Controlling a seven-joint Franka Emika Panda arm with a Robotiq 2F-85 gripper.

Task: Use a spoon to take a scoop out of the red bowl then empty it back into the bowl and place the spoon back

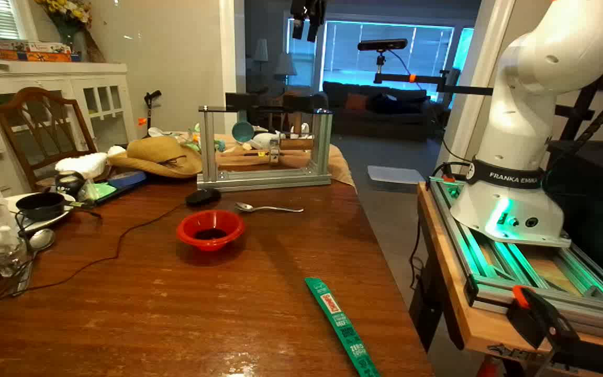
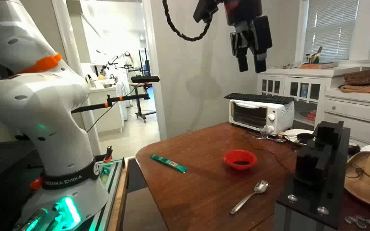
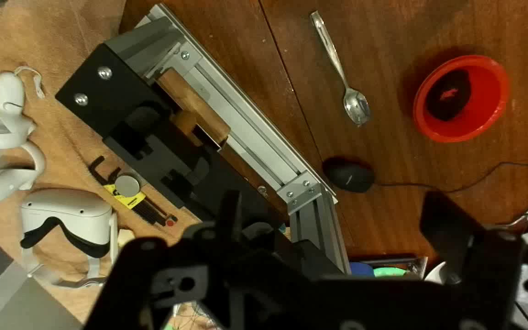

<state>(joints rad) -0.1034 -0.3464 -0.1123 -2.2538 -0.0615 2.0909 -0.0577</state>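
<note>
In an exterior view we can read FRANKA EMIKA on the robot arm point(image 1: 516, 118) and ZERO on the long green strip point(image 1: 342, 327); the smaller print is beyond us. The strip's lying on a scuffed brown wooden table point(image 1: 176, 314), with a dark sofa point(image 1: 380, 120) and a bright window point(image 1: 427, 57) in the room behind. Our count: one red bowl point(image 1: 210, 243) with something dark in it, one spoon point(image 1: 267, 208) lying near it, one straw hat point(image 1: 157, 152), one wooden chair point(image 1: 32, 95).

In an exterior view we also get EMIKA off the arm's black band point(image 2: 69, 181). There's a pale wall point(image 2: 185, 80), and a white toaster oven point(image 2: 249, 115) near the table edge with one black keyboard point(image 2: 259, 97) on top. The one gripper point(image 2: 251, 66) hangs well above the table, its two fingers point(image 2: 259, 64) spread apart.

In the wrist view there's a yellow label point(image 3: 131, 200) too small for us to read. Brown wood on the right, a tan cloth point(image 3: 76, 27) on the left with one white headset point(image 3: 67, 208). One mouse point(image 3: 349, 175) sits just beside the metal frame point(image 3: 255, 130), and the spoon lies between frame and bowl. The fingers stand wide.
</note>
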